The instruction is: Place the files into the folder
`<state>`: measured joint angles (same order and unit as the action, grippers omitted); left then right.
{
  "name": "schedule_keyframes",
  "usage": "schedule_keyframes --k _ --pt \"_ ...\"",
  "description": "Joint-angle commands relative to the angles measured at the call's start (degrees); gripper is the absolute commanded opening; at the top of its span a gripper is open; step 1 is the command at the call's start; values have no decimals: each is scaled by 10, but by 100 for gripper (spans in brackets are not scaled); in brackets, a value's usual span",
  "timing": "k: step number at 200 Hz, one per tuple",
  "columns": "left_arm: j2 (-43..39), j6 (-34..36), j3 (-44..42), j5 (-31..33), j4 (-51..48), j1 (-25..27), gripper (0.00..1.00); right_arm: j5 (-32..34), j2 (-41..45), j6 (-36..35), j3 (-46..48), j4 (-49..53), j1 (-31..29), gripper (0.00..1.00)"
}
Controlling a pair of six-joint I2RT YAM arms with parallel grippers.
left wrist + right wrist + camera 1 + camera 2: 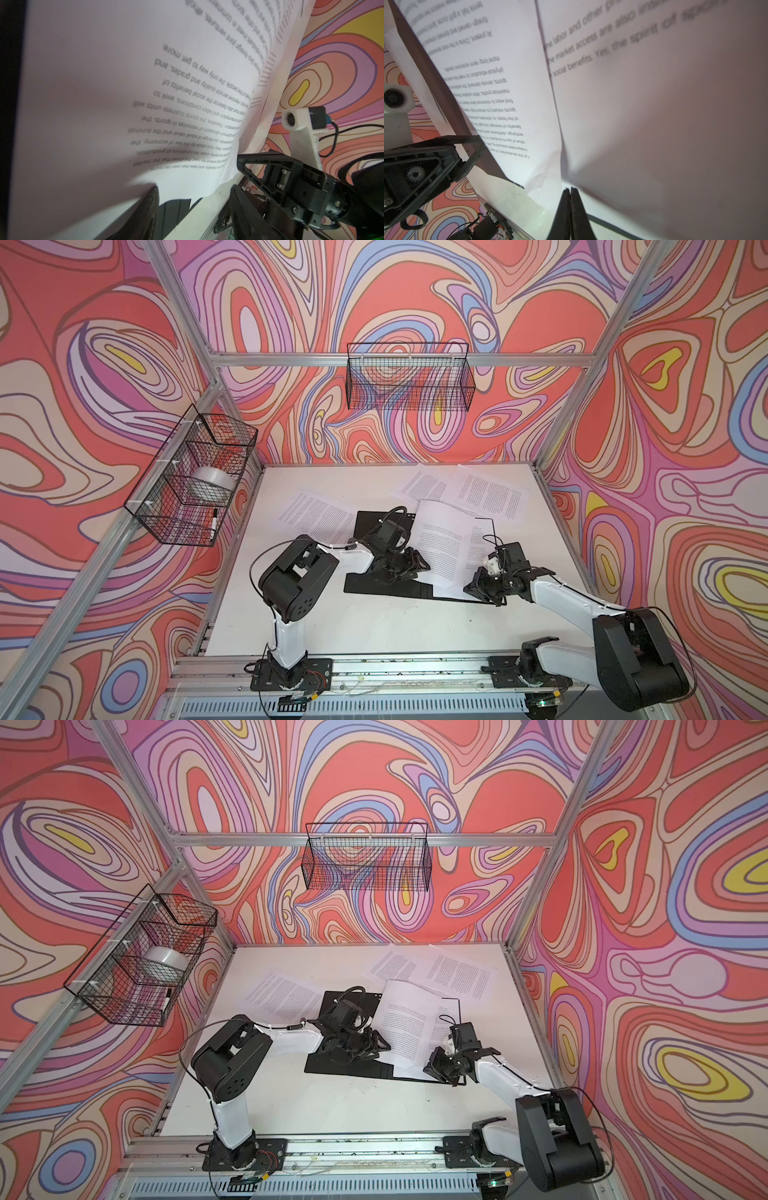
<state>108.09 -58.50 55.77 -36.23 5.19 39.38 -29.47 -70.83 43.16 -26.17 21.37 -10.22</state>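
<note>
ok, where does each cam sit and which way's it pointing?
Top views: high above the arm bases, looking down toward the back wall; both arms, folder, sheets show.
Left wrist: on left arm, looking along the open left gripper at the curled sheets; right gripper beyond.
Right wrist: on right arm, looking along the right gripper, shut on the sheets; left gripper alongside.
Shared: both wrist views see the sheets and the opposite gripper.

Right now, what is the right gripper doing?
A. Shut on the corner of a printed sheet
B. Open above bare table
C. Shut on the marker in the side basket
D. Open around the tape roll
A: in the right wrist view the right gripper has its fingers pressed together on the corner of a white printed sheet, which curves up over the open folder.
</note>
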Motion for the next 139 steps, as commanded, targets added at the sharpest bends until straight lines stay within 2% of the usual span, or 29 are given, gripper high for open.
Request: schedule_keyframes --k 1,27,36,46,74,95,121,139 --pt "26 10 -22 56 -74 -10 56 -11 18 9 -18 -11 -3 0" --pt "14 16 -17 61 -84 -10 56 -25 24 13 -25 0 -2 0" --pt "14 16 -16 62 -87 -10 56 2 34 4 -32 22 -2 12" --pt "16 16 -17 58 -85 -10 56 24 41 -7 -40 34 -1 20" --pt "15 18 -23 57 -81 -10 56 16 25 -21 -69 40 17 47" --pt "15 20 -27 55 -81 -11 56 -15 7 -22 -73 7 47 63" --pt "16 17 -29 54 -73 -11 56 -52 -44 -22 -91 -36 61 72" --pt "19 16 -29 50 -69 -11 55 -53 -75 -26 -101 -48 67 74"
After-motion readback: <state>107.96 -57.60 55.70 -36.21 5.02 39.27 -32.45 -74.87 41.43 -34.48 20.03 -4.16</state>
